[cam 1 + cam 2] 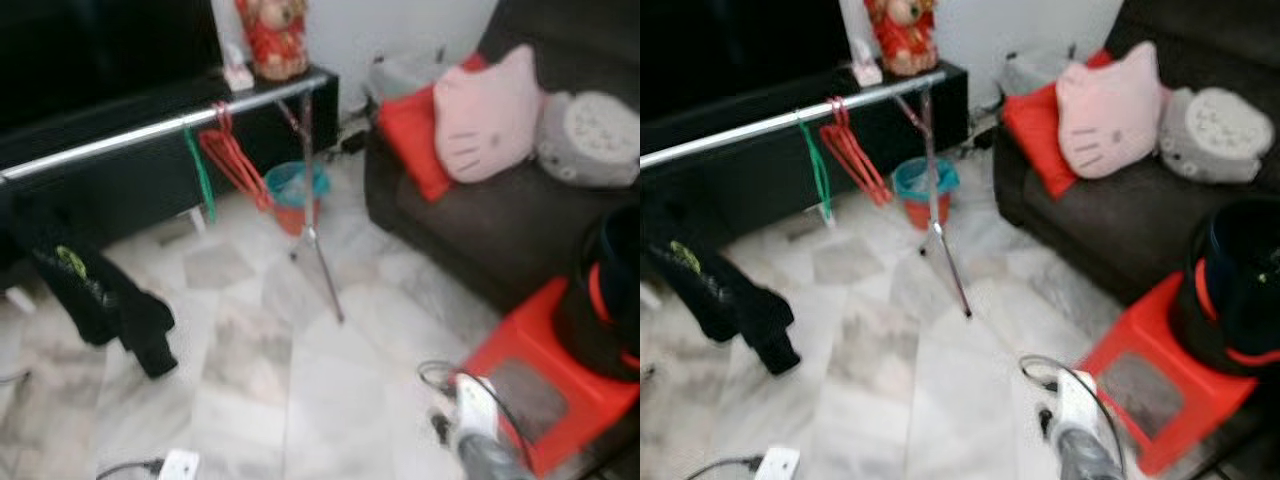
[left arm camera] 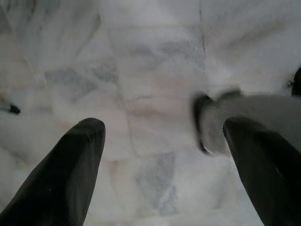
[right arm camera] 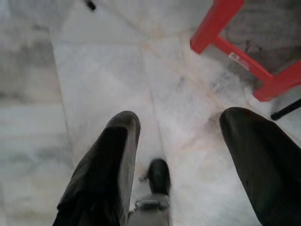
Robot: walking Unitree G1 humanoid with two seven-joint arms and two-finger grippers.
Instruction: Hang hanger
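Note:
A silver clothes rail (image 1: 130,135) runs from the left edge up to the middle, in front of a black cabinet. A green hanger (image 1: 200,175) and a bunch of red hangers (image 1: 235,165) hang on it near its right end. My left gripper (image 2: 162,127) is open over the marble floor and holds nothing. My right gripper (image 3: 181,117) is also open and holds nothing, low over the floor beside a red stool (image 3: 225,42). My right arm (image 1: 480,430) shows at the bottom of the eye views. Both grippers are far from the rail.
A black garment (image 1: 95,295) hangs from the rail's left part. The rail's thin stand legs (image 1: 322,260) splay onto the floor by a blue and red bin (image 1: 296,195). A dark sofa (image 1: 480,220) with cushions and the red stool (image 1: 545,385) stand to the right.

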